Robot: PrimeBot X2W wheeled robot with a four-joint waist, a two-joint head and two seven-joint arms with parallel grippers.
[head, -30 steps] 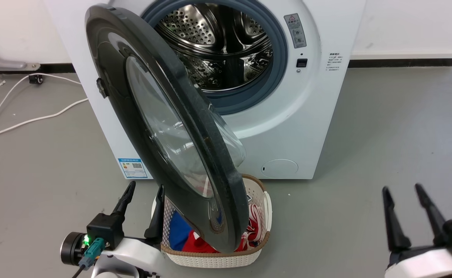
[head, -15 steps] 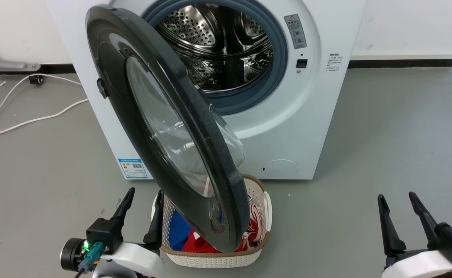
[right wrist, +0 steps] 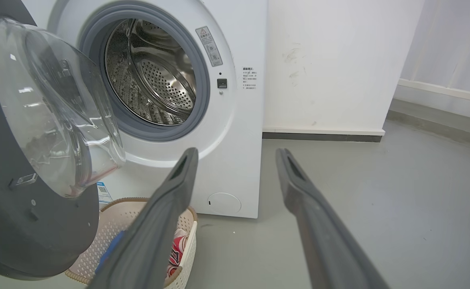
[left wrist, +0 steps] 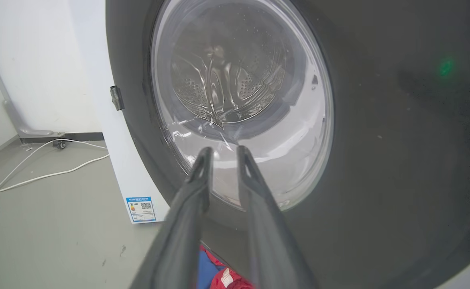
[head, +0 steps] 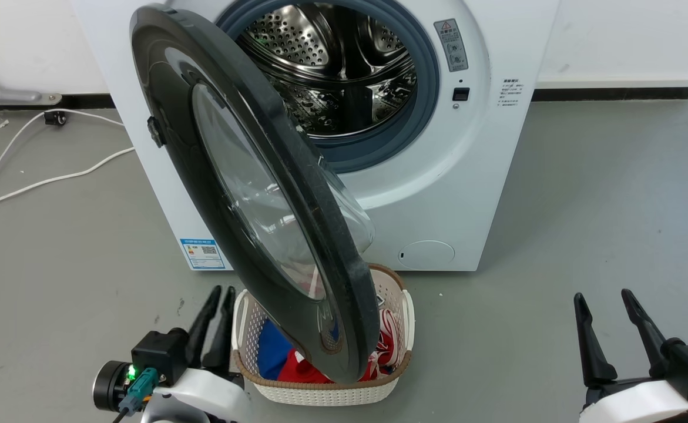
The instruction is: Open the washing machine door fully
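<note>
White cable (head: 44, 179) trails over the grey floor at nine o'clock in the head view. At seven o'clock the left gripper (head: 219, 291) has its fingers drawn nearly together on nothing, just beside a white laundry basket (head: 320, 395) of red and blue clothes. The washing machine door (head: 244, 188) stands swung partway out, reaching from eleven o'clock to six, over the basket. The washing machine (head: 455, 194) shows its steel drum (head: 344, 64) at twelve. At five o'clock the right gripper (head: 603, 295) is spread and empty.
</note>
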